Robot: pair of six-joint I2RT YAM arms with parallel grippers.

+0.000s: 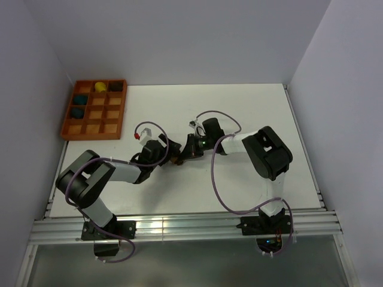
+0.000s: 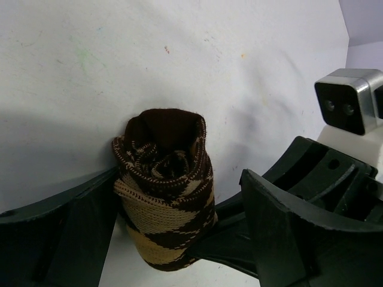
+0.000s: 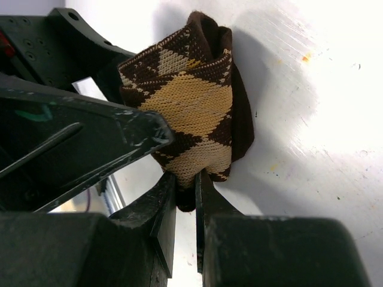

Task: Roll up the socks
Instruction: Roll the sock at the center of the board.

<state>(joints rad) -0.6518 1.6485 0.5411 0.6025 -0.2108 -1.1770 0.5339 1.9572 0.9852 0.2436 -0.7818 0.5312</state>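
Observation:
The socks (image 2: 164, 197) are a tight brown-and-tan argyle roll standing on the white table, dark cuff uppermost. In the top view they (image 1: 176, 159) show only as a small brown patch between the two arms' tips. My left gripper (image 2: 179, 179) is open and straddles the roll. Its left finger (image 2: 60, 227) touches the fabric and its right finger (image 2: 287, 227) stands apart. My right gripper (image 3: 187, 176) is shut on the lower edge of the socks (image 3: 191, 101), pinching a fold of fabric. In the top view both grippers, left (image 1: 169, 153) and right (image 1: 185, 153), meet mid-table.
An orange compartment tray (image 1: 64, 122) sits at the back left, holding two teal sock balls (image 1: 80, 98), a yellow one (image 1: 100, 86) and a dark one (image 1: 115, 86). White walls close in the table's sides and back. The left arm's finger (image 3: 90, 137) crowds the right wrist view.

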